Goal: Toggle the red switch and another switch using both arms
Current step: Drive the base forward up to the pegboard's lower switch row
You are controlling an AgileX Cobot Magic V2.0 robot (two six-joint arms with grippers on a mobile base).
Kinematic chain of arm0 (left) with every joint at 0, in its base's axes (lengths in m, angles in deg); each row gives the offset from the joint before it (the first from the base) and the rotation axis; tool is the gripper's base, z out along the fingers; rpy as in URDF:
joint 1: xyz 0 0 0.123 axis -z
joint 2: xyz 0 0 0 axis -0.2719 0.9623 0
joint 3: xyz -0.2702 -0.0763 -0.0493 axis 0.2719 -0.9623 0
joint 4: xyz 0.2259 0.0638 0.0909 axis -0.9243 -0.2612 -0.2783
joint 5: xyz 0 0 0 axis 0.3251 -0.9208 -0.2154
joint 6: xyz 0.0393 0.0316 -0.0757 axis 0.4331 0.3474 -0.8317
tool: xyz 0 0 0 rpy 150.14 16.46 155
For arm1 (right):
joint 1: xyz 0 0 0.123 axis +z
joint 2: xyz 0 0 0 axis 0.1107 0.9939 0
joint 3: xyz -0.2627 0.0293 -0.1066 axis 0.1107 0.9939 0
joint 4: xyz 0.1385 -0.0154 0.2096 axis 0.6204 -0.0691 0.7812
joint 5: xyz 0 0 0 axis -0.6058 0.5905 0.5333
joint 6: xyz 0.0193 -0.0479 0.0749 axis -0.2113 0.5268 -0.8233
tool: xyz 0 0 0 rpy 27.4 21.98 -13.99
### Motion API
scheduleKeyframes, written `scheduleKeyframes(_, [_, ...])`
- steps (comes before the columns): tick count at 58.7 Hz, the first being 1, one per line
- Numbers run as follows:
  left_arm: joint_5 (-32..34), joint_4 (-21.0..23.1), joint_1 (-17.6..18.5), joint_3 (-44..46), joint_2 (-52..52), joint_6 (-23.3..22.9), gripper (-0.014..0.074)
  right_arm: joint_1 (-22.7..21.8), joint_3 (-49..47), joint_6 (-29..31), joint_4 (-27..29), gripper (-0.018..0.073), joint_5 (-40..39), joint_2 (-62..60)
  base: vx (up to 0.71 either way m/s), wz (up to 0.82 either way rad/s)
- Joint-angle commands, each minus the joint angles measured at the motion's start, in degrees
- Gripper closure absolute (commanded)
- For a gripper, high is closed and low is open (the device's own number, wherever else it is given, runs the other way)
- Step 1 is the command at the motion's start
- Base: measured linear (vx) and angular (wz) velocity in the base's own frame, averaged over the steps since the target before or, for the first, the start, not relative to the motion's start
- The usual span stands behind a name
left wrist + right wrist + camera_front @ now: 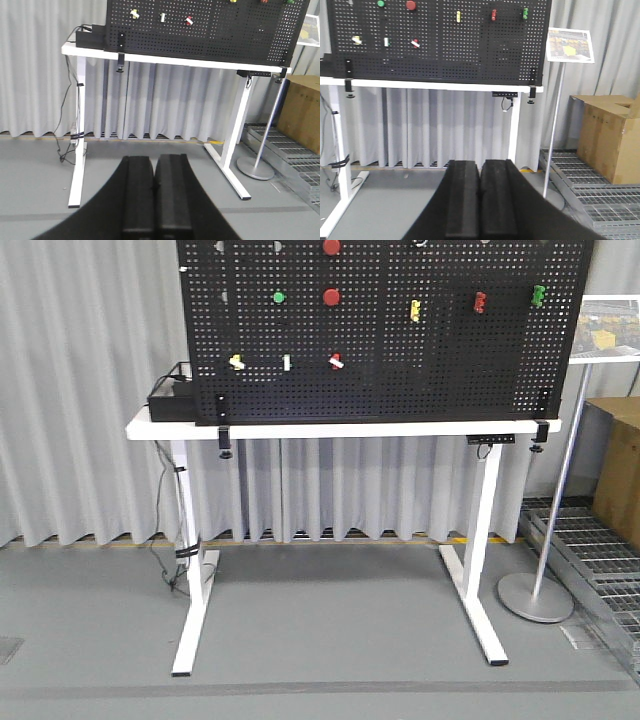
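Approach step: left gripper and right gripper, jaws pressed together empty, are facing the board, next needing a reach to red switch and pale switch, upper middle

The front view faces the bench squarely from a middle distance, cutting off the top of the pegboard and taking in much of the floor below. The left wrist view looks forward over the left fingers at its bottom edge, is slightly tilted so the bench top slopes down to the right, and catches only the pegboard's lowest rows. The right wrist view looks over the right fingers from farther right, showing the sign stand and cardboard box most fully. All three share the bench, the lower pegboard and the curtain.
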Motion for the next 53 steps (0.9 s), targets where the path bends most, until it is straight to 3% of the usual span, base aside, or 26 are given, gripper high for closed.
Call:
scheduleKeyframes(1, [5.14, 0.54, -0.09, -1.04, -0.55, -0.59, 0.0594, -0.37, 0.30, 0.50, -0.51, 0.0566, -4.59, -0.65, 0.25, -0.10])
scheduleKeyframes(53, [5.14, 0.54, -0.09, -1.04, -0.55, -0.59, 0.0594, -0.37, 0.30, 0.50, -0.51, 0.0566, -4.59, -0.65, 0.39, 0.06])
